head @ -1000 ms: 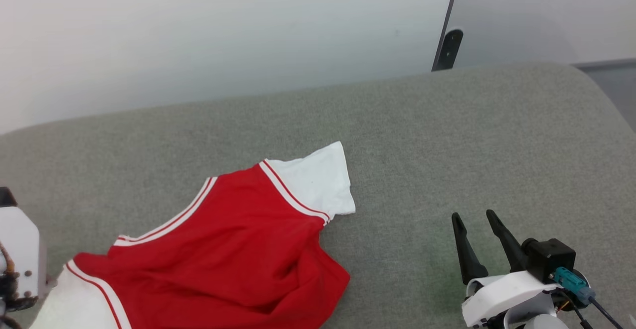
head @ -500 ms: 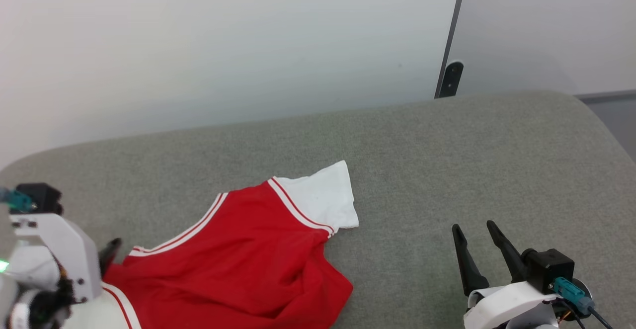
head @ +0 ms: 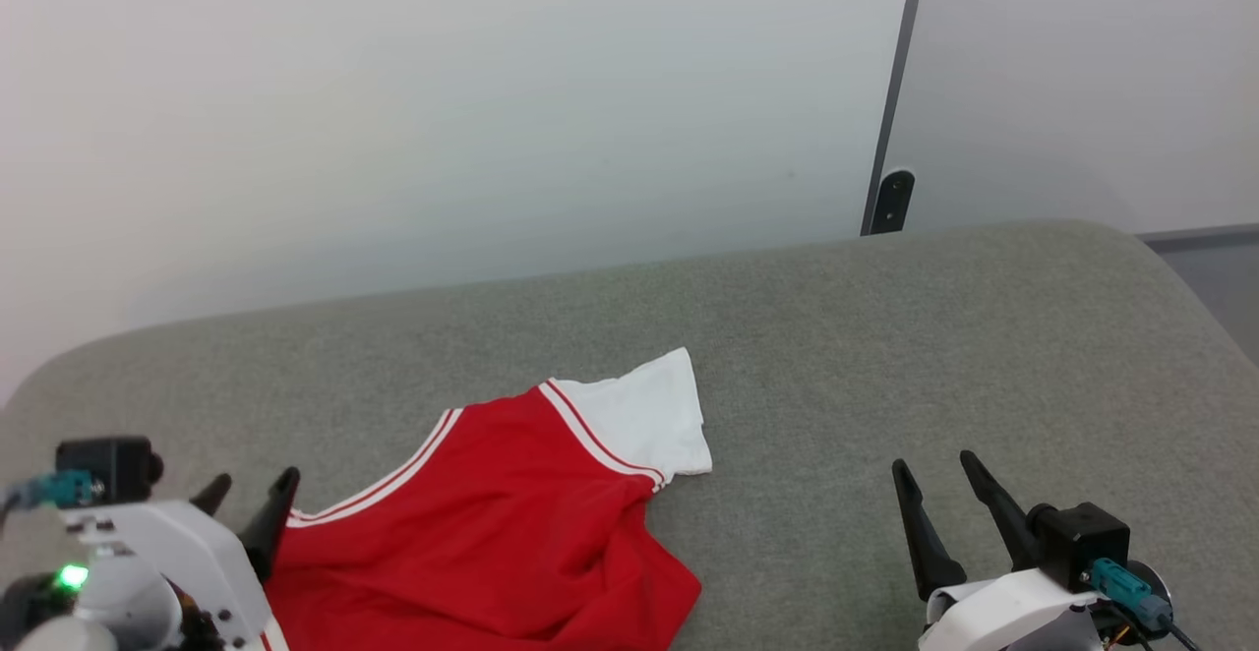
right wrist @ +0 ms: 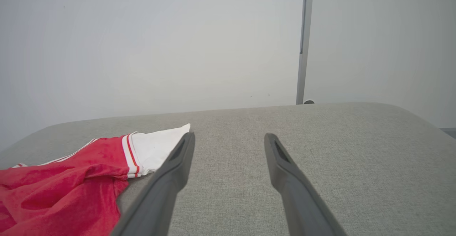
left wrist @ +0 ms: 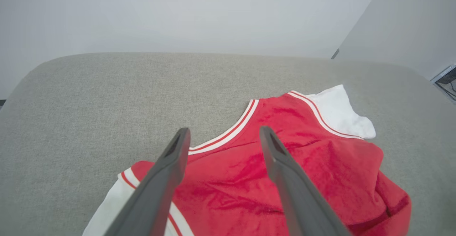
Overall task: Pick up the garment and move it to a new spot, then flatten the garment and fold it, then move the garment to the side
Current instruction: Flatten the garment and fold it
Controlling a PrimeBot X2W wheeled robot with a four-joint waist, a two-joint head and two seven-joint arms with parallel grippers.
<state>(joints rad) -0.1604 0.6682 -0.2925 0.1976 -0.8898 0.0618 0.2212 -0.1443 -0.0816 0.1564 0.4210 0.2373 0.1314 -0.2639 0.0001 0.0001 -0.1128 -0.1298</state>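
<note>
The garment (head: pixel 511 523) is a red T-shirt with white sleeves and striped trim, lying rumpled on the grey-green cushioned surface (head: pixel 885 336) at the lower left. My left gripper (head: pixel 250 490) stands open at the shirt's left edge. In the left wrist view the garment (left wrist: pixel 285 150) lies below the open left gripper (left wrist: pixel 222 134), whose tips hover over the striped neckline. My right gripper (head: pixel 933 469) is open with nothing in it, well to the right of the shirt. The right wrist view has the garment (right wrist: pixel 71 172) left of the open right gripper (right wrist: pixel 229 139).
A pale wall (head: pixel 443 100) rises right behind the cushioned surface. A dark vertical strip (head: pixel 890 140) divides the wall panels at the back right. Bare cushion lies between the shirt and my right gripper.
The head camera has tilted up, so the whole scene sits lower. My left gripper has come up into view beside the shirt. The right gripper stays where it was.
</note>
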